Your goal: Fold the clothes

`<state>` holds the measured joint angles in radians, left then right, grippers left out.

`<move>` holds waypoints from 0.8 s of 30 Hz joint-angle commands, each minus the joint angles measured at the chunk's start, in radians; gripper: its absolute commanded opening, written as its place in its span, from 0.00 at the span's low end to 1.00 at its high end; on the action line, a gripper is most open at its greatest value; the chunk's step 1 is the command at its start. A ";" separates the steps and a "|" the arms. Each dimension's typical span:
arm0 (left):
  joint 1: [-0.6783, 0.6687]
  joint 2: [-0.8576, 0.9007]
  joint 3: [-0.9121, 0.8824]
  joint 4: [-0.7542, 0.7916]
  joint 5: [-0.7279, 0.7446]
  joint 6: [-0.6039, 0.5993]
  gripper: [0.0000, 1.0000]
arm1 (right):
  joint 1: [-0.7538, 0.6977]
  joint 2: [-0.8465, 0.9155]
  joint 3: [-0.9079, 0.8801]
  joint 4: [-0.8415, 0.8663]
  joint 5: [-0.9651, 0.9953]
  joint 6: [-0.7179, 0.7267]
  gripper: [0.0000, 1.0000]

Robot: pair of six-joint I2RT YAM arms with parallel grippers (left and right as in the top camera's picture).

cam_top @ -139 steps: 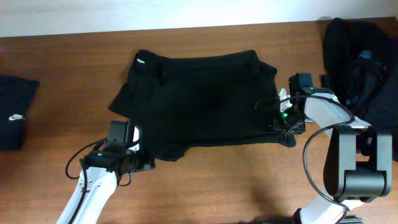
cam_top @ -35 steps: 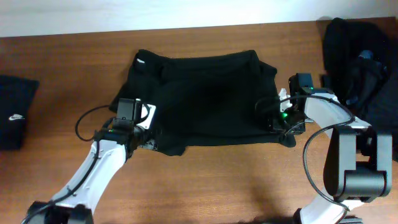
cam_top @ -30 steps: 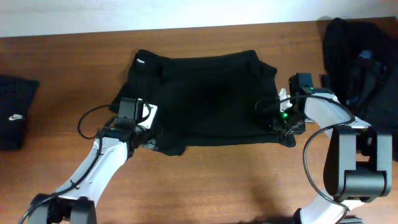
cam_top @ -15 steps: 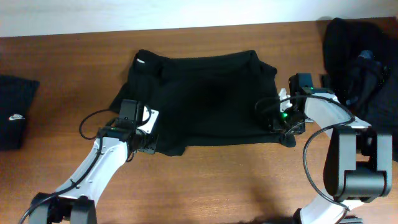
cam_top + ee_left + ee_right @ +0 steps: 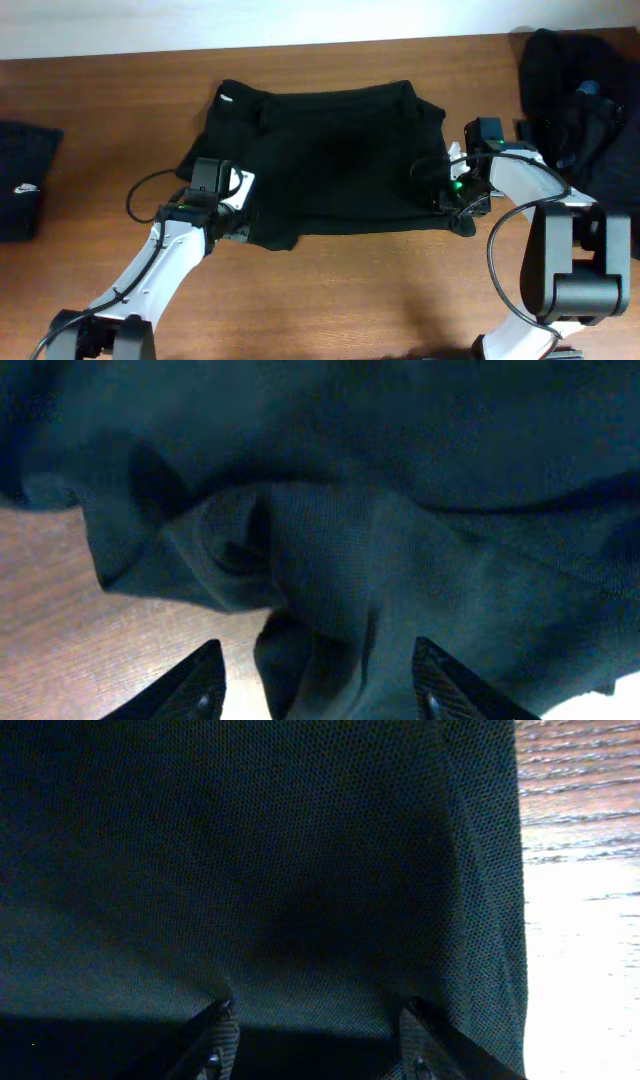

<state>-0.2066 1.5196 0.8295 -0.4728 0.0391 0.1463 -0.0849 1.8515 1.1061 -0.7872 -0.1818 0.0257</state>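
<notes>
The black short-sleeved T-shirt lies spread mid-way across the brown wooden table, long axis running left to right between the 2 arms. The left gripper straddles a rumpled fold at its near-left corner, jaws apart; the right gripper rests on the near-right hem, jaws also apart. Each near corner sits by its own arm, the cloth stretching away from both.

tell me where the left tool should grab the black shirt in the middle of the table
Grip the bunched fold at the black shirt's near-left corner. There the cloth rises in a ridge beside bare table, while the rest lies flat. Probably bring the left tool in low from the table side, one finger under the hem.
</notes>
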 commanded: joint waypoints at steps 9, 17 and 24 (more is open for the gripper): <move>0.000 0.042 -0.012 0.016 -0.010 0.035 0.51 | -0.007 0.008 -0.008 0.007 -0.010 -0.002 0.58; 0.000 0.046 -0.011 -0.013 -0.002 0.035 0.26 | -0.007 0.008 -0.008 0.007 -0.010 -0.002 0.58; 0.000 0.035 0.037 -0.129 -0.002 -0.031 0.08 | -0.007 0.008 -0.008 0.009 -0.010 -0.002 0.58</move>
<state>-0.2066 1.5547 0.8307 -0.5678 0.0334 0.1593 -0.0849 1.8515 1.1061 -0.7872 -0.1829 0.0261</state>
